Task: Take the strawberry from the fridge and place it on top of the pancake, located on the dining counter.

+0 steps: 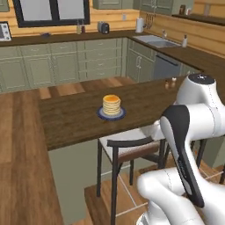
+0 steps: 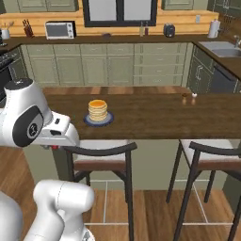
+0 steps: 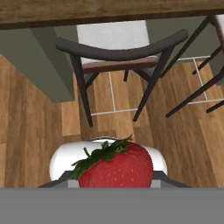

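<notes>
One strawberry (image 3: 116, 168) sits between the gripper's (image 3: 116, 181) fingers in the hand view, red with its green leaves on top; the fingers are wide apart on either side of the strawberry, their tips showing at its sides. Beyond it lies wooden floor and a dark chair (image 3: 120, 54) with a pale seat, tucked under the edge of the counter (image 3: 109, 11).

From the base views the arm is folded low in front of the counter (image 1: 70, 118), the hand below its edge near the chair (image 2: 101, 157). On the counter top stands the pancake (image 1: 111, 105) stack on a blue plate (image 1: 111, 115), well apart from the gripper. A second chair (image 2: 212, 160) stands right of the first, also at the counter. Two small shakers (image 2: 189, 97) stand further right along the counter from the pancake.
</notes>
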